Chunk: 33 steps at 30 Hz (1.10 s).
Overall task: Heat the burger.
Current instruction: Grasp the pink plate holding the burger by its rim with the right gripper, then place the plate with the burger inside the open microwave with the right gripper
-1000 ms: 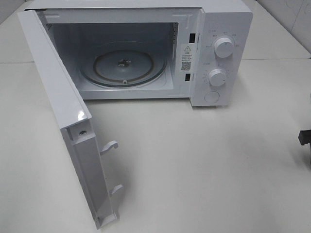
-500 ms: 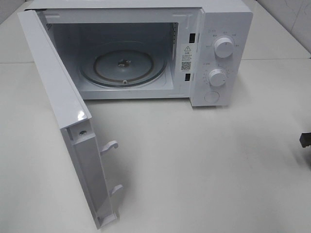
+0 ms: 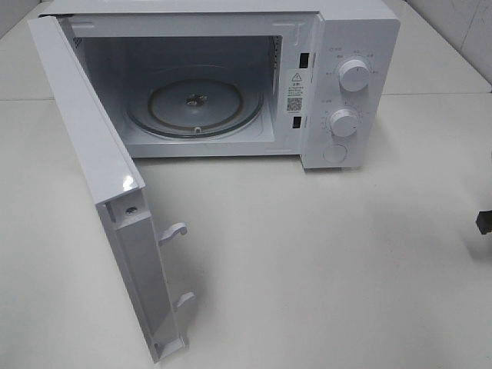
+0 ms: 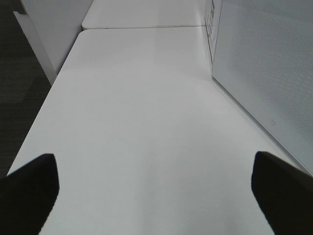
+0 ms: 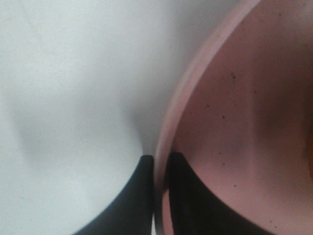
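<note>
The burger is almost out of view. In the right wrist view my right gripper point(image 5: 159, 159) is shut on the rim of a pink plate point(image 5: 195, 78), one dark finger point(image 5: 139, 196) outside the rim and the other inside. The plate rests on the white table point(image 5: 73, 98). In the exterior high view only a dark bit of the right arm point(image 3: 484, 223) shows at the right edge. My left gripper point(image 4: 156, 196) stands open over bare table, its fingertips point(image 4: 29, 186) wide apart and nothing between them.
A white microwave point(image 3: 346, 46) stands at the back with its door point(image 3: 100, 169) swung open toward the front left. A glass turntable point(image 3: 196, 108) lies inside, with two knobs point(image 3: 354, 74) on the right panel. In the left wrist view the microwave's open door point(image 4: 264, 73) runs alongside.
The dark bit of the right arm at the right edge of the exterior high view has slid slightly lower and further out of frame. Nothing else has moved.
</note>
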Available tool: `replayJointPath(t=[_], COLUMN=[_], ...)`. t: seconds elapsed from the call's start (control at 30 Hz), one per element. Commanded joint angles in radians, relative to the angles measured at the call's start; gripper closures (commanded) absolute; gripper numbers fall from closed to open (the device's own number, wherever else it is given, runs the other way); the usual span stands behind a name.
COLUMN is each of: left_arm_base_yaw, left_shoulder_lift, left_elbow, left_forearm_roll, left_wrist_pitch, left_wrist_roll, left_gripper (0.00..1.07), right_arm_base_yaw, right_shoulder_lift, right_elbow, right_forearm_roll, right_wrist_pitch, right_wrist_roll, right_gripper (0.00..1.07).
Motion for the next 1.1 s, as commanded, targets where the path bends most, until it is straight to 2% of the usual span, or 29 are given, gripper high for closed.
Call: replayJointPath(t=[0.03,0.57,1.1], left_arm_base_yaw=[-0.001,-0.001,-0.001], left_shoulder_lift=[-0.02,-0.02,-0.02], left_elbow=[0.002,0.002,0.002], left_forearm_roll=[0.002,0.002,0.002], left_wrist_pitch=[-0.007,-0.007,-0.007], left_wrist_roll=[-0.001,-0.001,-0.001], left_gripper=[0.01,0.01,0.01], right_arm_base_yaw=[-0.005,0.0,0.234], right_shoulder_lift=[0.002,0.002,-0.132], right_elbow=[0.001,0.001,0.001], right_forearm_roll=[0.011,0.005,-0.082], right_wrist_pitch=[0.016,0.037,0.212], right_wrist_roll=[-0.003,-0.003,0.033], right_gripper=[1.07,1.07,1.07])
